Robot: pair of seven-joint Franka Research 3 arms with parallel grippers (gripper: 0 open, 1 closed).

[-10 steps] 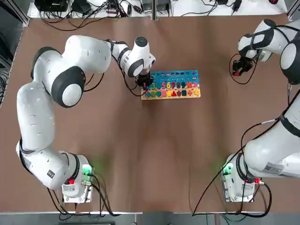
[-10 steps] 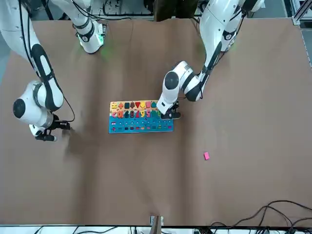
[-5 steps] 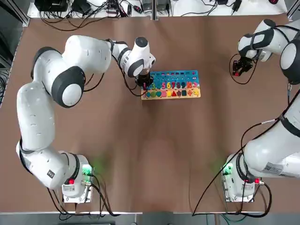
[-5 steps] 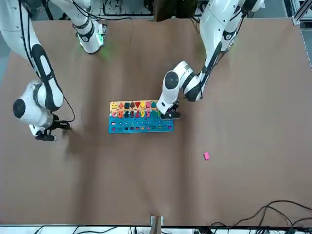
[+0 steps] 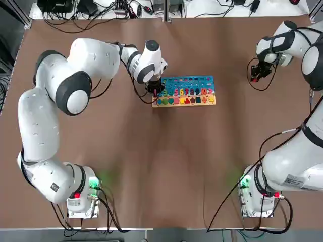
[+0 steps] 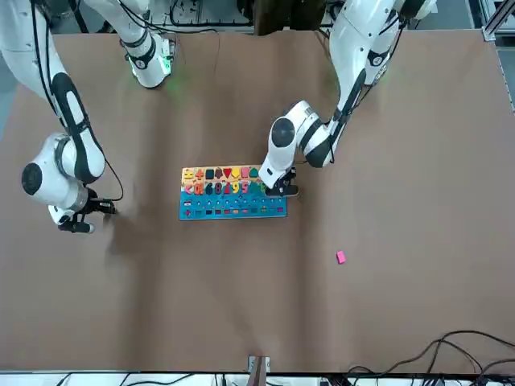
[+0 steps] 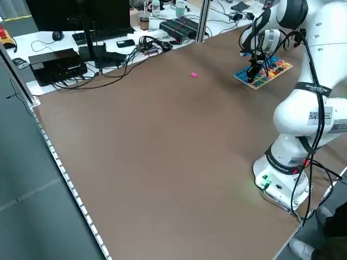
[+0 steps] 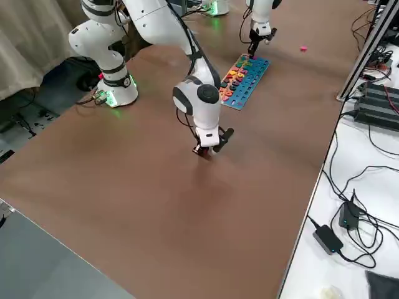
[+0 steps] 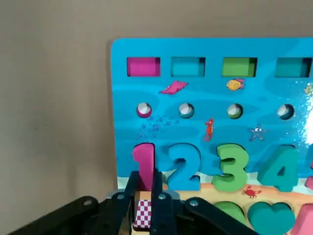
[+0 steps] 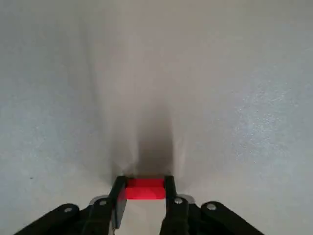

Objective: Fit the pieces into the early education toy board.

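The toy board (image 5: 189,79) lies flat at the table's far middle, with coloured numbers and shapes in its rows. My left gripper (image 5: 155,91) stands at the board's left end. In the left wrist view this gripper (image 9: 144,188) is shut on a pink number-one piece (image 9: 144,159) that sits at the first number slot of the board (image 9: 205,98). My right gripper (image 5: 257,75) hovers low over bare table far to the right, shut on a small red piece (image 10: 145,189). Another pink piece (image 6: 340,257) lies loose on the table beyond the board. Orange pieces show in the board's rows.
Cables, boxes and a monitor (image 7: 81,21) crowd the bench past the table's far edge. Wide brown tabletop (image 5: 176,161) stretches between the board and the arm bases (image 5: 81,199).
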